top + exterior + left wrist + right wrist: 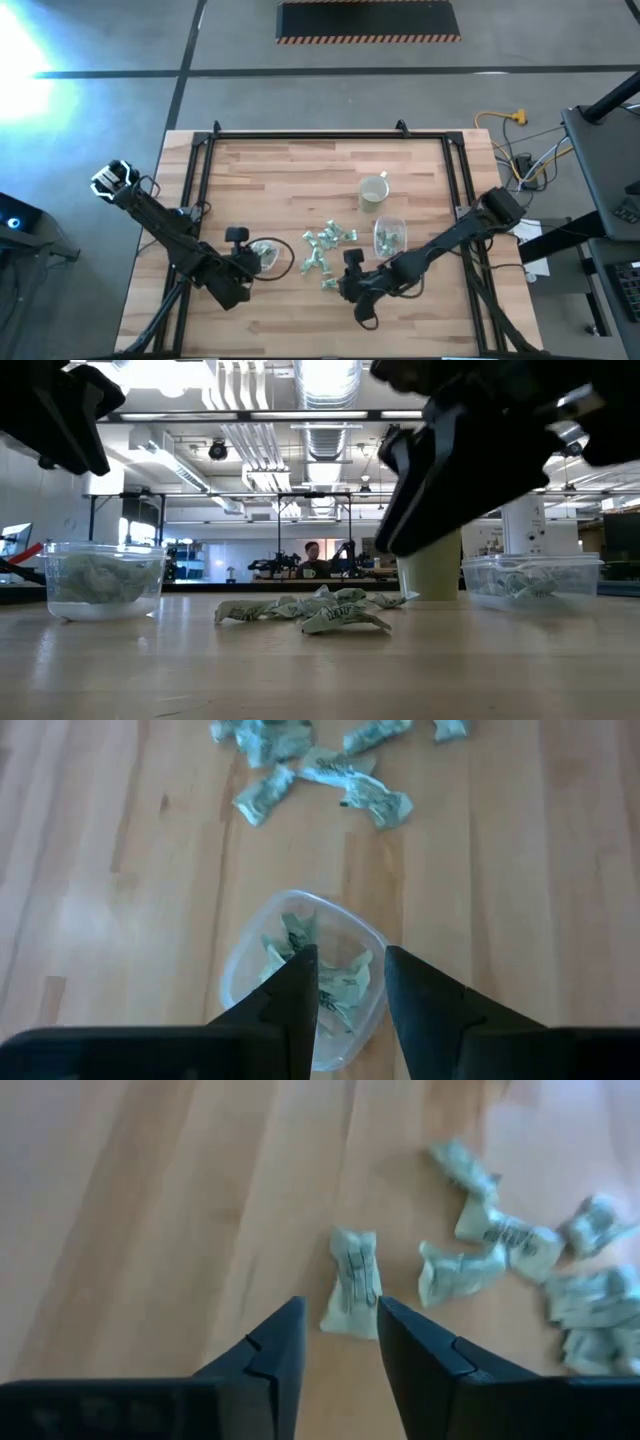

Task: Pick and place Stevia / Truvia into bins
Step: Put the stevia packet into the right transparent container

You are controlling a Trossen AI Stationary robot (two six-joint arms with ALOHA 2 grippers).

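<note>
the wooden worktop [300, 170] carries everything, and the job looks partly done. the two dark arms reach in from either side. the cream mug [373, 190] stands apart near the far side and plays no part.

of the bins, the round-cornered tub [389, 236] on the right side holds several packets, and the round tub [266, 255] on the left side holds a small heap too. so both have been fed already.

what is left is the loose pile of packets [328, 252] lying between the tubs, perhaps a dozen, crumpled and scattered.

the left gripper [347, 982] hangs right over the round tub, fingers a little apart and holding nothing. the right gripper [338, 1338] is still above the table at the near edge of the pile, fingers part open above and short of one packet [352, 1283], not yet closed on it.
</note>
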